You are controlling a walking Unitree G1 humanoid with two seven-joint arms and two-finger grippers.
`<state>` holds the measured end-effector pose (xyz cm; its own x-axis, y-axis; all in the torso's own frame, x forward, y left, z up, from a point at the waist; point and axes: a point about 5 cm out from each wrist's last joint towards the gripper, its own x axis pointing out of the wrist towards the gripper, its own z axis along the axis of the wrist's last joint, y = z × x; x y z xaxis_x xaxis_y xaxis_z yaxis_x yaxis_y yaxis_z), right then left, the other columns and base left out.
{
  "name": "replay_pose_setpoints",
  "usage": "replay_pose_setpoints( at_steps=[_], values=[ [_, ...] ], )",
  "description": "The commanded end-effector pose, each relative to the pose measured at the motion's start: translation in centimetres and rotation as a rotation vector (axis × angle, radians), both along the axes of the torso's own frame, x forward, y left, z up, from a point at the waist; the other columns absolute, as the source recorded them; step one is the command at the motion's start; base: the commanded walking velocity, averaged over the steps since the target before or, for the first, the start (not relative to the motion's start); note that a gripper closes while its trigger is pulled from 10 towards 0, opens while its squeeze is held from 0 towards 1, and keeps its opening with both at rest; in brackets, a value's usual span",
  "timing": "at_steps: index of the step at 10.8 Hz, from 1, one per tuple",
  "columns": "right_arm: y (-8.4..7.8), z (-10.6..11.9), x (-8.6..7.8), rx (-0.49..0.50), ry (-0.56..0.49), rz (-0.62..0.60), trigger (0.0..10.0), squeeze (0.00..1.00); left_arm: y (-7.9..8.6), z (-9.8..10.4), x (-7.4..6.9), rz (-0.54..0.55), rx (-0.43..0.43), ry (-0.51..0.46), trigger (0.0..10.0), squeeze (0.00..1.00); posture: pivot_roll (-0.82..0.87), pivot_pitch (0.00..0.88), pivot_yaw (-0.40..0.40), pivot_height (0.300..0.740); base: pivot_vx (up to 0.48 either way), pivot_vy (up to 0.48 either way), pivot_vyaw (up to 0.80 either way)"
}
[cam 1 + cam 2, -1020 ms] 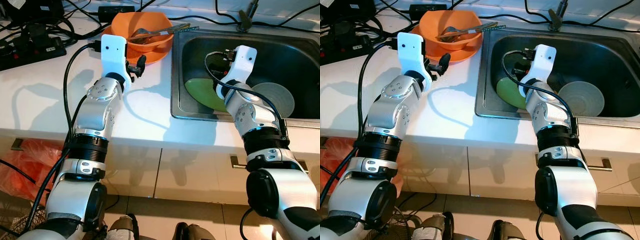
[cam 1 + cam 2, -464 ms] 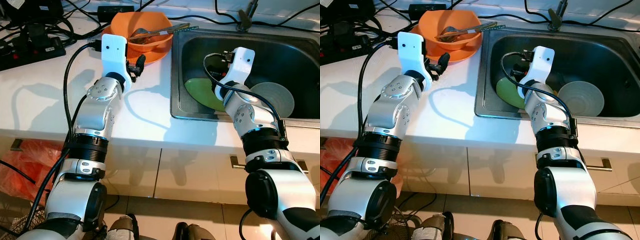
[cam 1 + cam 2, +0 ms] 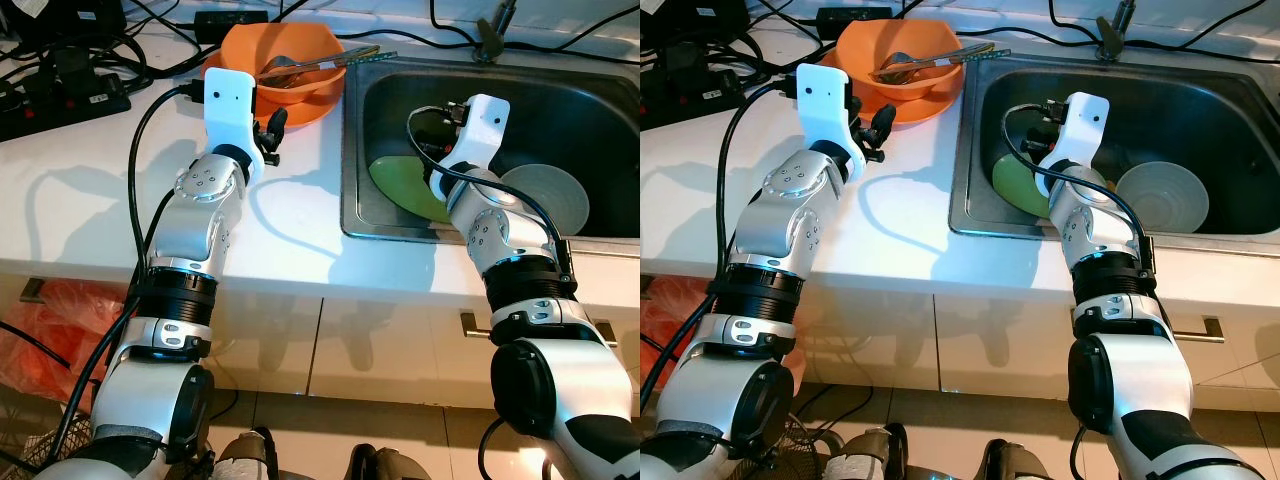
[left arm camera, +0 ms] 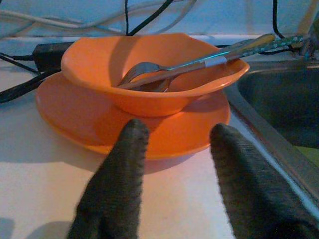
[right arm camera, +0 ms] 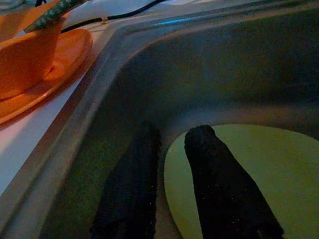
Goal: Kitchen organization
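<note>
— What is changing since a second ago?

— Very little. The left gripper (image 4: 174,137) is sitting a touch closer to the orange plate (image 4: 65,117) than it was, and the right gripper (image 5: 172,144) is staying low in the sink (image 3: 400,75) over the green plate (image 5: 259,169). Nothing on the tabletop (image 3: 90,170) is shifting.

— What is hard to see?

— From the head, the right arm's white wrist housing is covering its own jaws and part of the green plate. The wrist picture down there is dim, so the left finger is melting into the dark steel wall. The grey bowl (image 3: 1162,197) is lying just beside the green plate, partly behind the arm. The cables (image 3: 60,60) at the back are running off the edge.

— And the jaws?

— The left jaws are standing well apart, empty, aimed at the orange plate's near rim, just short of it. The orange bowl (image 4: 149,69) is resting on that plate with a spoon (image 4: 164,69) and other cutlery leaning inside. The right jaws are slightly apart, holding nothing; one finger is lying over the green plate's edge, possibly touching it.
</note>
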<state>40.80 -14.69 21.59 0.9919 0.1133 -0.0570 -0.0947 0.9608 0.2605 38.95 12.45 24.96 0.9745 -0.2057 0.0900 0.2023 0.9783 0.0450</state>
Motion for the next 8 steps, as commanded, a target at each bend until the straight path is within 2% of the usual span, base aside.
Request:
replay_pose_setpoints(
  at_steps=[1, 8],
  values=[
    [-0.25, 0.25, -0.15, 0.015, -0.033, 0.003, 10.0, 0.0, -0.36, 0.42, 0.07, -0.019, 0.002, -0.014, 0.0, 0.0, 0.06, 0.161, -0.014, 0.74, 0.0, 0.0, 0.0],
    [-0.16, -0.05, -0.15, 0.014, -0.042, 0.0, 10.0, 0.0, -0.48, 0.34, 0.3, -0.025, -0.003, -0.025, 0.0, 0.0, 0.06, 0.075, -0.012, 0.74, 0.0, 0.0, 0.0]
  ],
)
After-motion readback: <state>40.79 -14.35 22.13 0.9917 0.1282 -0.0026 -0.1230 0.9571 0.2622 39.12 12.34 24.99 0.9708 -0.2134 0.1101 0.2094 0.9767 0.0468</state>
